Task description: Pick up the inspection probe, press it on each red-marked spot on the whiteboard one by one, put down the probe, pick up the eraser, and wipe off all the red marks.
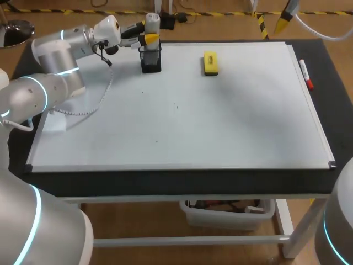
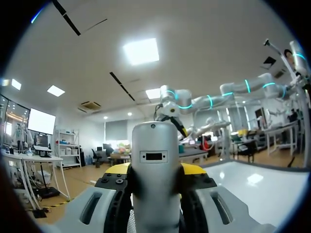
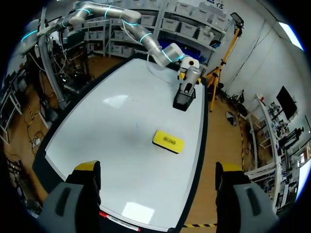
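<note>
Inspection probe (image 1: 152, 22), a stiff grey cylinder, stands upright in its black holder (image 1: 150, 62) near the whiteboard's (image 1: 182, 127) far left corner. My left jaws are closed on it, their yellow fingertips (image 2: 116, 170) bearing on its body from both sides above the holder. It looks rigid, smooth-cased and light. I judge that a firm hold on the mid-body suits it, since that should keep it straight as it lifts clear. The slick casing could slide or twist once it is pressed on the board. My right jaws gape wide and hold nothing, well apart from the probe. The yellow eraser (image 1: 210, 63) lies flat on the board to the right of the holder, and a red marker (image 1: 306, 74) rests along the right edge. A few tiny marks show on the board.
</note>
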Tool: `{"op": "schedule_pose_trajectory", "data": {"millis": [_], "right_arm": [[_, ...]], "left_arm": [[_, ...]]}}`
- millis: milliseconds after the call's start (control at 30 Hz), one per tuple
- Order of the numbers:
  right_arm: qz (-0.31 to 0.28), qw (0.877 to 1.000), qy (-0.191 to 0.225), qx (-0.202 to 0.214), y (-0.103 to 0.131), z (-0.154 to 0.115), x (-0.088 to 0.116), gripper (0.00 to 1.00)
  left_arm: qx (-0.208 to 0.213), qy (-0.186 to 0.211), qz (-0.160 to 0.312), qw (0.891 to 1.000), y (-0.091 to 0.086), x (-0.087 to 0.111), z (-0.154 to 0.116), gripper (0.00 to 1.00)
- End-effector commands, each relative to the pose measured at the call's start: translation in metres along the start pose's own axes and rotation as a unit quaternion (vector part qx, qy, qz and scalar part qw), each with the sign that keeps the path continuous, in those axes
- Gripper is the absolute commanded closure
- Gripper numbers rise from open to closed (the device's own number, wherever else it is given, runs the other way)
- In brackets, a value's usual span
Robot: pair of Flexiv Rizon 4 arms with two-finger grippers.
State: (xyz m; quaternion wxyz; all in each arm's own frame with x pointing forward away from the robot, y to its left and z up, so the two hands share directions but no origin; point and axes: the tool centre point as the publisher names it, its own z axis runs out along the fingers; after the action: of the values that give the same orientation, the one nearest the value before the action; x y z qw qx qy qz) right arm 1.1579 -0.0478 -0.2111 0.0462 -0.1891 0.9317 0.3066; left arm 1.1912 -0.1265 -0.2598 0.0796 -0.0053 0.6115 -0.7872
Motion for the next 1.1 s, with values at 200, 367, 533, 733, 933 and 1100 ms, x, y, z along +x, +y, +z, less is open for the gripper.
{"op": "schedule_pose_trajectory", "data": {"millis": [200,367,533,733,933,1100], "right_arm": [[-0.001,1.000,0.003,0.001,-0.0005,-0.0016,-0.0012,0.00],[-0.001,1.000,0.003,0.001,-0.0005,-0.0016,-0.0012,0.00],[-0.001,1.000,0.003,0.001,-0.0005,-0.0016,-0.0012,0.00],[-0.001,1.000,0.003,0.001,-0.0005,-0.0016,-0.0012,0.00],[-0.001,1.000,0.003,0.001,-0.0005,-0.0016,-0.0012,0.00],[-0.001,1.000,0.003,0.001,-0.0005,-0.0016,-0.0012,0.00]], "left_arm": [[0.003,0.032,-0.005,0.999,0.0121,-0.0093,-0.0033,1.00],[0.003,0.031,-0.005,1.000,0.0148,-0.0098,-0.0059,1.00],[0.006,0.036,-0.004,0.999,0.0158,-0.0107,-0.0065,1.00],[0.010,0.040,-0.001,0.999,0.0162,-0.0134,-0.0066,1.00],[0.015,0.040,0.000,0.999,0.0158,-0.0155,-0.0052,1.00],[0.016,0.042,-0.001,0.999,0.0167,-0.0163,-0.0040,1.00]]}}
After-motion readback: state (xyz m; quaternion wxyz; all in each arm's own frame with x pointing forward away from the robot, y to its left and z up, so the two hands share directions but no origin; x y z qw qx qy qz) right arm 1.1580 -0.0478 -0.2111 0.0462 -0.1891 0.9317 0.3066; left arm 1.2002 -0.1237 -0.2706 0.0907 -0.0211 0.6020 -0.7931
